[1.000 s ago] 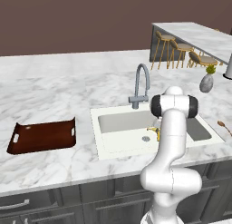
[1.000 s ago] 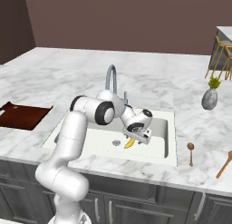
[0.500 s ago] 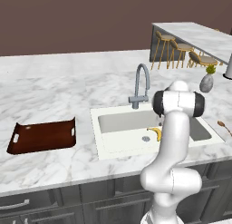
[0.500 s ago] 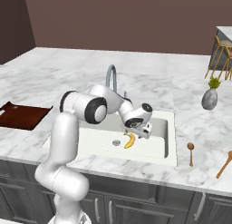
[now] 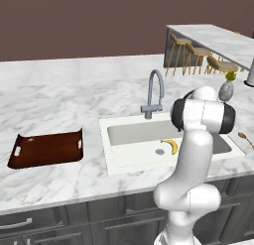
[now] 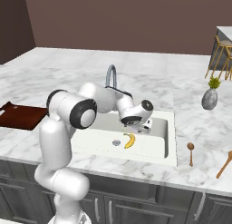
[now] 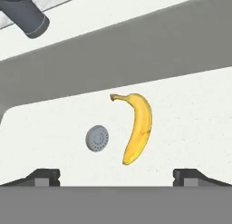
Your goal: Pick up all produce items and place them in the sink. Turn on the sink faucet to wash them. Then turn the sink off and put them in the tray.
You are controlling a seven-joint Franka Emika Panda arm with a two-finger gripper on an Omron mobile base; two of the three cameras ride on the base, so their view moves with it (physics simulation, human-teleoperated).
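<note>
Banana [image 7: 138,128] lies free on sink [image 6: 158,148] floor just beside drain [image 7: 97,138]; gripper [image 7: 117,175] spread wide, empty; light, soft, curved, so pinch mid-body gently.

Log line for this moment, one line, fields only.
banana: on sink floor beside drain | gripper: open, above banana | faucet: no water visible | tray: empty

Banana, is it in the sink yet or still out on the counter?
In the sink. The banana lies flat on the white floor of the sink, beside the round drain, with the open gripper above it, not touching.
</note>
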